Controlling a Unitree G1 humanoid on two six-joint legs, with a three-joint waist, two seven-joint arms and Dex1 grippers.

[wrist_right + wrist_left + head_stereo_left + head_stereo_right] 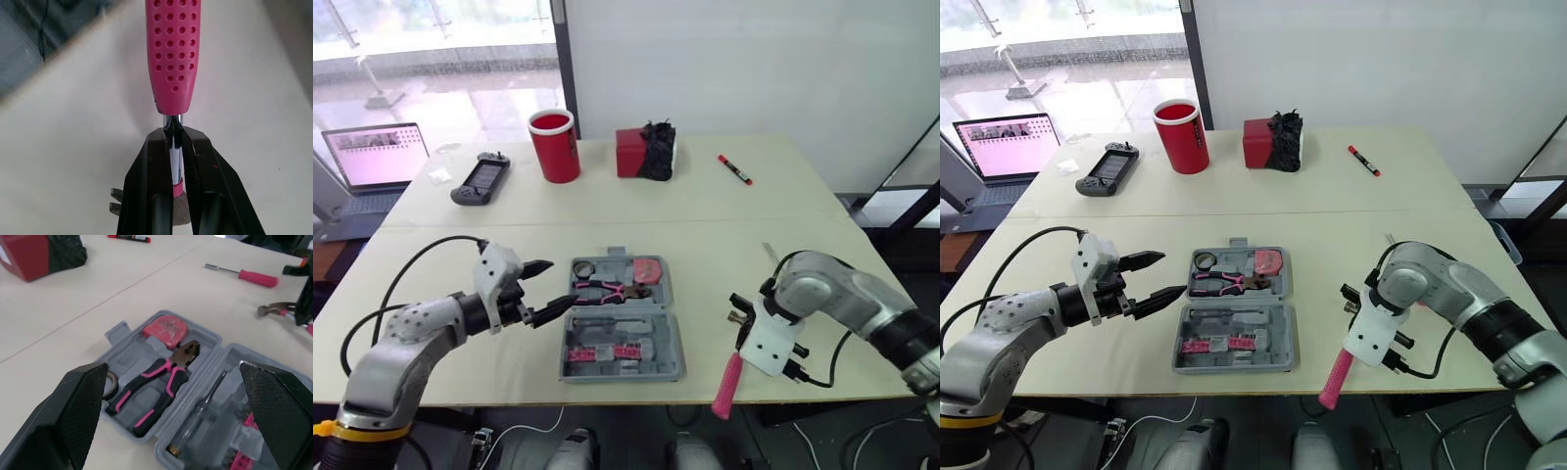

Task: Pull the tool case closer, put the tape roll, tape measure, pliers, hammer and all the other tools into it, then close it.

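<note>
While right gripper [172,134] clamps hammer [173,49], handle juts beyond.
Its head mostly hidden; left gripper [563,284] gapes beside case [656,370].

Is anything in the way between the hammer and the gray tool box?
No, only bare table lies between the hammer, held in the right gripper, and the tool case. The left gripper hovers at its far side.

Daylight floods in through the window [431,39] at the far left, bleaching the ground outside almost white (hard glare there). The tabletop [705,245] is bright and evenly lit; the hammer [172,54] and the tool case [646,328] throw only soft, faint shadows.
</note>
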